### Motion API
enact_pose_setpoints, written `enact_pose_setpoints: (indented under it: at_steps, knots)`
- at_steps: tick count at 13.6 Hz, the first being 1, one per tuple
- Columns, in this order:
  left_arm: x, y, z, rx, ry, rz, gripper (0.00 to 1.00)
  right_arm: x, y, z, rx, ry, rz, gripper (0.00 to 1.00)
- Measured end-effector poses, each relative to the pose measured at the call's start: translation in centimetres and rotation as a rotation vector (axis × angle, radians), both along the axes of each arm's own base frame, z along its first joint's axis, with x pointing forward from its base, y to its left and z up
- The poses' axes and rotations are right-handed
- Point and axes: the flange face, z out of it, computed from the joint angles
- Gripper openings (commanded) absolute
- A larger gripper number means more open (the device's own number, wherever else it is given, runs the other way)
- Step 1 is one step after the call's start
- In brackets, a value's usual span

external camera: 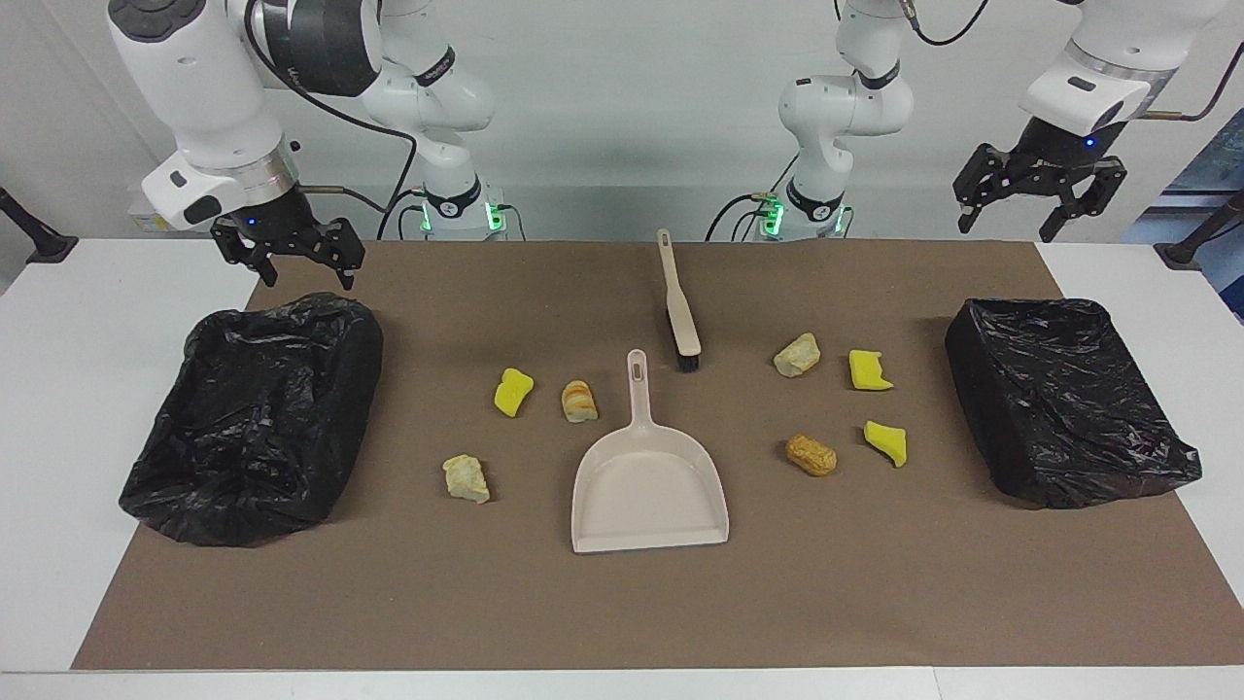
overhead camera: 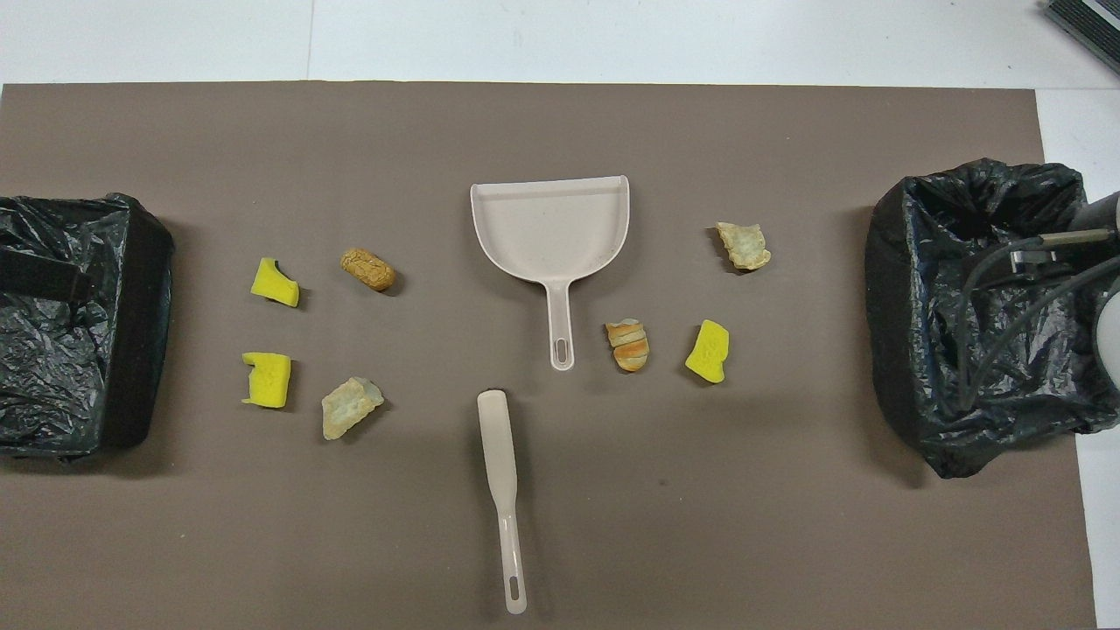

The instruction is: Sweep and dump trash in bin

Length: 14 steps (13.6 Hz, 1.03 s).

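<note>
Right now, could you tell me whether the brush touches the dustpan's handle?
Apart: the overhead view shows brown mat between the brush head and the tip of the dustpan handle.

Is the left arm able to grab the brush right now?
Probably yes. The brush lies bare on the mat, handle toward the robots, nothing on it. The left gripper hangs open above the table's edge near one bin.

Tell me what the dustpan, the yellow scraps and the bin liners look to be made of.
Dustpan: likely hard plastic, beige, smooth matt moulded shape with a slotted handle.
Yellow scraps: probably sponge foam, with rough, torn-looking edges and a dull surface.
Bin liners: thin black plastic film, crinkled and glossy, catching the light in its creases.
</note>
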Motion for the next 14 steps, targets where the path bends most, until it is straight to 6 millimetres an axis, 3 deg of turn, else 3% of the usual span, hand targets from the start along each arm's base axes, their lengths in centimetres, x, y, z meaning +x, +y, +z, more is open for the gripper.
enact_pose_setpoints:
  at_steps: [9,14]
  knots:
    - [0.0,0.0,0.0,0.0,0.001,-0.001,1.0,-0.1,0.1,0.0,0.004,0.003,-0.001,1.0]
    - [-0.4,-1.1,-0.5,-0.001,0.012,-0.021,1.0,-0.5,0.4,-0.2,0.051,0.01,-0.009,1.0]
